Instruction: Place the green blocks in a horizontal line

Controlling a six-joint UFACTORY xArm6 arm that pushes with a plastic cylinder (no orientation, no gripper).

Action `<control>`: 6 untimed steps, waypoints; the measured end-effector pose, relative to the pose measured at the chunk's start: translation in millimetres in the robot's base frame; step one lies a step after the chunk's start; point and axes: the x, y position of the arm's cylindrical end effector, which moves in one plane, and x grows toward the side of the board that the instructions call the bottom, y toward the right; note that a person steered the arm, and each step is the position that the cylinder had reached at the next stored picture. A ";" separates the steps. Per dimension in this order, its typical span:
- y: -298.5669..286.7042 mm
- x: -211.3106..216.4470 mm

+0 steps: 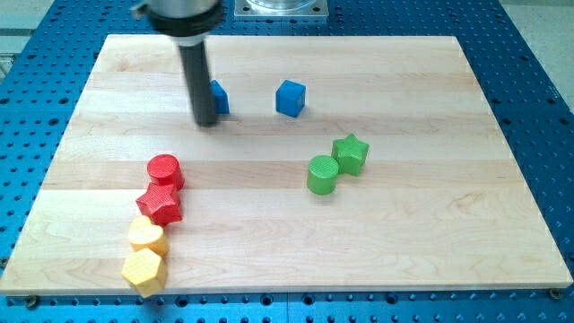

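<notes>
While my tip (207, 123) rests beside a blue block (218, 97), the approach step remains: green cylinder (322, 174) and green star (351, 153) touch diagonally, well toward the view's lower right of it; no claw is fitted.

My tip (207, 122) rests on the wooden board (430, 224), touching a partly hidden blue block (218, 97). The green cylinder (322, 174) and green star (351, 153) touch, well apart from it.

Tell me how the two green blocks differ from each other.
The green cylinder is round with a flat circular top; the green star has pointed edges. The cylinder sits lower and toward the view's left, the star higher and right, so they form a diagonal, not a horizontal line. Both share the same green and look touching.
</notes>
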 end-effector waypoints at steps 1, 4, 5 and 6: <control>-12.5 -14.4; 36.6 62.9; 129.2 103.9; 204.2 123.2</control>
